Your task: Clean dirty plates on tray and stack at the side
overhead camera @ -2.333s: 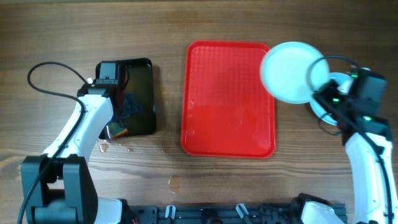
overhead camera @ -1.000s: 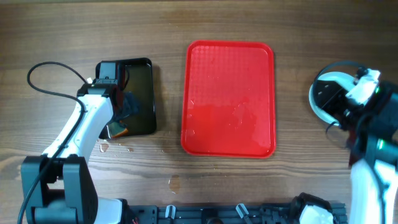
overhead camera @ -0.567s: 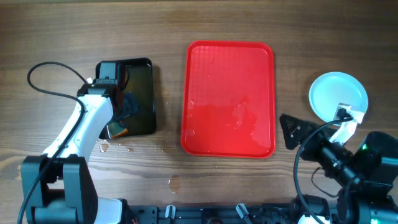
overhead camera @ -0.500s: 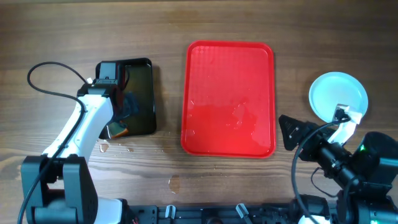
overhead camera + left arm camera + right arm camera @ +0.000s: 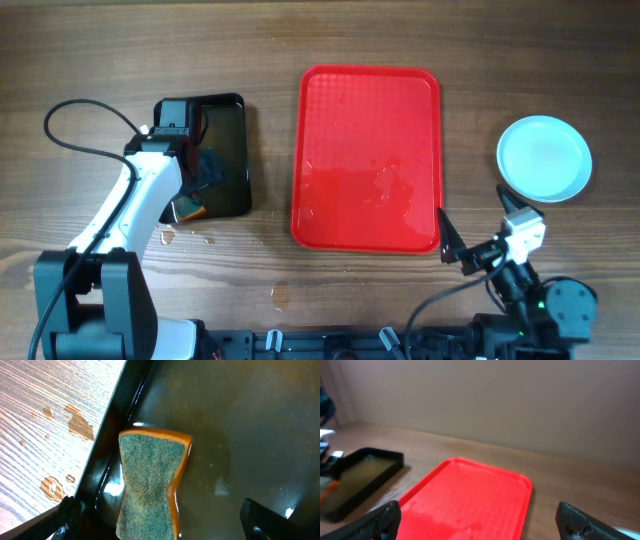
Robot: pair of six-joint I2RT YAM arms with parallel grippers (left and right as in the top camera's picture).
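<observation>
At the left of the overhead frame, the left end effector (image 5: pixel 160 515) hangs spread open over the black tray (image 5: pixel 228 106). A green-faced orange sponge (image 5: pixel 150 480) lies in the tray's murky water, untouched between the fingers. The red tray (image 5: pixel 368 100) sits at centre, bare and wet. At lower right, the right end effector (image 5: pixel 480 228) gapes wide, holding nothing. The plates (image 5: pixel 544 158) rest on the table (image 5: pixel 400 30) at middle right, apart from the red tray; only the top one shows.
</observation>
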